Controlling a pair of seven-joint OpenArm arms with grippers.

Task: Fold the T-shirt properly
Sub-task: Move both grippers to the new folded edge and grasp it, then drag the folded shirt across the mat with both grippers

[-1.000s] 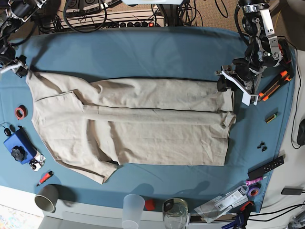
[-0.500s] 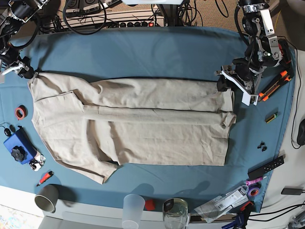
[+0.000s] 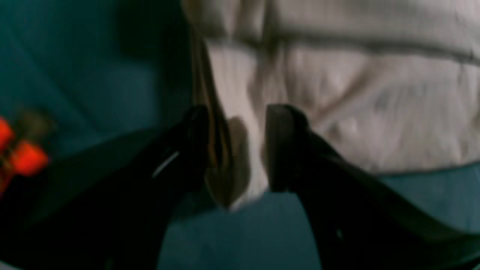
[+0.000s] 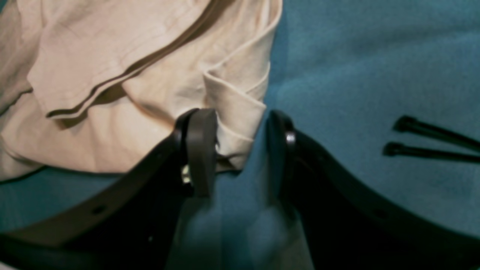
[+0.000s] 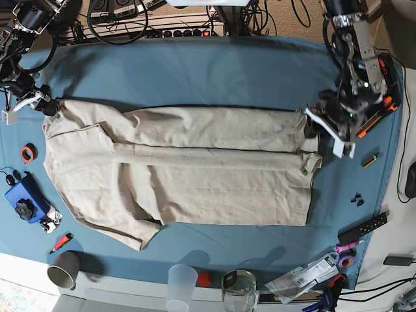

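Observation:
The beige T-shirt lies flat on the teal table cloth, its upper part folded down along the middle. My left gripper is at the shirt's upper right corner. In the blurred left wrist view its jaws stand apart with a hanging fold of the shirt between them. My right gripper is at the shirt's upper left corner. In the right wrist view it is open, with a folded corner of the shirt between the fingers, against the left one.
A red tape roll and a blue box lie at the left. A paper cup, plastic cup and glass jar stand along the front edge. Orange-handled tools and a black bar lie at the right.
My right gripper has moved right and a little down onto the shirt's upper left corner. My left gripper has shifted slightly right and down at the upper right corner.

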